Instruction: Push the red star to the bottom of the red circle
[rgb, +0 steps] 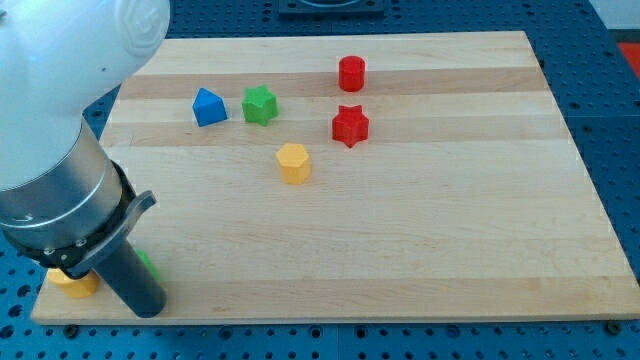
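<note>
Red plastic star block (350, 126) sits upper-centre on the pale wooden board (420, 230), directly below the red plastic cylinder (the "red circle") (351, 73) in view terms, close but not touching. Judgement: goal layout looks basically met already; maybe a small nudge only if tighter alignment is wanted.

Arm's dark rod comes down at the view's bottom-left corner, the tip (148, 308) near the board's lower edge, well apart from both red blocks. No claw on this rig, so nothing to call apart or clamped; the tip touches no block that can be seen.

Other stuff: blue plastic block (208, 107) w/ peaked top and green plastic star block (259, 104) side by side, left of the reds. Yellow plastic hexagon-ish block (293, 162) below-left of the star. Another yellow block (72, 283) and a green bit (148, 264) peek out beside the rod, mostly hidden, shapes unclear.

Risk: any approach from the bottom-left passes near the yellow hexagon; route around it.
</note>
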